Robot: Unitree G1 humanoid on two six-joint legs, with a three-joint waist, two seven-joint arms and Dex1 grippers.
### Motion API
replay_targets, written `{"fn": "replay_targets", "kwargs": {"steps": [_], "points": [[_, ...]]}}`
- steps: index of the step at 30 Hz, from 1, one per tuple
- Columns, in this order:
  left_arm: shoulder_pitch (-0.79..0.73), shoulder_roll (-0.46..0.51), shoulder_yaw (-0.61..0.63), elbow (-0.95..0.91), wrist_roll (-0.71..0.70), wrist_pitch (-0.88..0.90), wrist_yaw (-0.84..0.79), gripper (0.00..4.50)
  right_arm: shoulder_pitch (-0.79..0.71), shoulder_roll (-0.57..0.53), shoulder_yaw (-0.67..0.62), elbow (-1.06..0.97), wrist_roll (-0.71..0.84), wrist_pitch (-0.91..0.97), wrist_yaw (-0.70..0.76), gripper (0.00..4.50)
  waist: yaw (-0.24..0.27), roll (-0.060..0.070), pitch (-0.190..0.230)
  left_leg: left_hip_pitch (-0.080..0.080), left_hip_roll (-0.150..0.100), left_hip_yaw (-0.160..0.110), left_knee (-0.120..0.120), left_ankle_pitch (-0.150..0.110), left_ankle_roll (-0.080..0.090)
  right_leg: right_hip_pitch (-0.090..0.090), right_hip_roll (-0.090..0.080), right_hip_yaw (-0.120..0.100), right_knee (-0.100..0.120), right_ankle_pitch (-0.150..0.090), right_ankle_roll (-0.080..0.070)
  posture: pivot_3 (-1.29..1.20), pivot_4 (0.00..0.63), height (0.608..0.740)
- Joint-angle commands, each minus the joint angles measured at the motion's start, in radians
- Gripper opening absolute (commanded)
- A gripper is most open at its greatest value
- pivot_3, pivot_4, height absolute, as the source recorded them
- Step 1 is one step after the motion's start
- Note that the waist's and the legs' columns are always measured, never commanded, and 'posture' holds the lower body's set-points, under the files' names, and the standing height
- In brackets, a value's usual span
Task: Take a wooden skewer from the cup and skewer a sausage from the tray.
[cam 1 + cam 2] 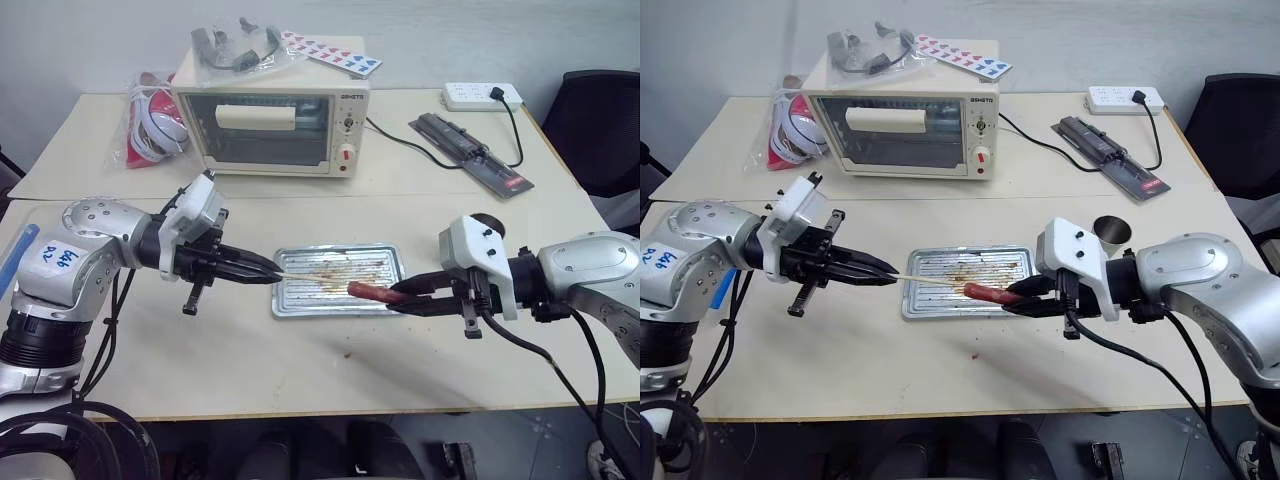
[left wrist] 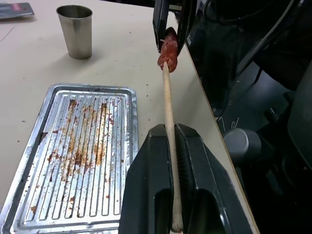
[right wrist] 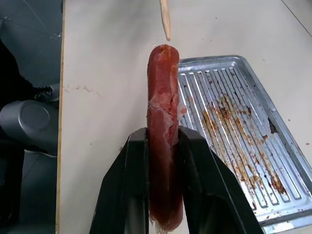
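My left gripper (image 1: 272, 268) is shut on the wooden skewer (image 2: 168, 112), which points level toward my right hand. My right gripper (image 1: 395, 297) is shut on the sausage (image 1: 368, 292), a reddish-brown one sticking out of the jaws toward the skewer. Both are held in the air above the tray (image 1: 300, 300), whose ribbed bottom shows brown grease stains. The skewer's tip (image 3: 165, 24) is lined up with the sausage's free end (image 3: 163, 51); the right wrist view shows a sliver of gap between them. The cup (image 1: 1112, 231) stands on the table behind my right hand.
A cream toaster oven (image 1: 270, 125) stands at the back with clutter on top. A red-and-white bag (image 1: 150, 120) lies to its left, a power strip (image 1: 483, 95) and a black device (image 1: 470, 150) to its right. A dark chair (image 1: 600, 120) sits beyond the table's right edge.
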Motion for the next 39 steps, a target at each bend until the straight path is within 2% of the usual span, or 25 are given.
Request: {"fn": "replay_targets", "kwargs": {"steps": [1, 26, 39], "points": [[-0.007, 0.015, 0.035, -0.022, -0.012, 0.002, -0.001, 0.0, 0.006, -0.019, -0.04, -0.007, -0.008, -0.024, 0.009, 0.83, 0.0, 0.0, 0.0, 0.0, 0.0, 0.0, 0.0, 0.0, 0.0, 0.0, 0.0, 0.0, 0.0, 0.0, 0.0, 0.0, 0.15, 0.74], [-0.004, -0.009, 0.012, -0.03, -0.007, -0.004, -0.002, 0.0, -0.033, -0.002, -0.047, -0.021, 0.054, 0.01, -0.021, 0.83, 0.0, 0.0, 0.0, 0.0, 0.0, 0.0, 0.0, 0.0, 0.0, 0.0, 0.0, 0.0, 0.0, 0.0, 0.0, 0.0, 0.15, 0.74], [-0.056, -0.049, -0.031, -0.008, 0.014, -0.016, -0.018, 0.0, -0.085, 0.025, -0.017, -0.052, 0.08, 0.018, -0.022, 0.83, 0.0, 0.0, 0.0, 0.0, 0.0, 0.0, 0.0, 0.0, 0.0, 0.0, 0.0, 0.0, 0.0, 0.0, 0.0, 0.0, 0.15, 0.74]]}}
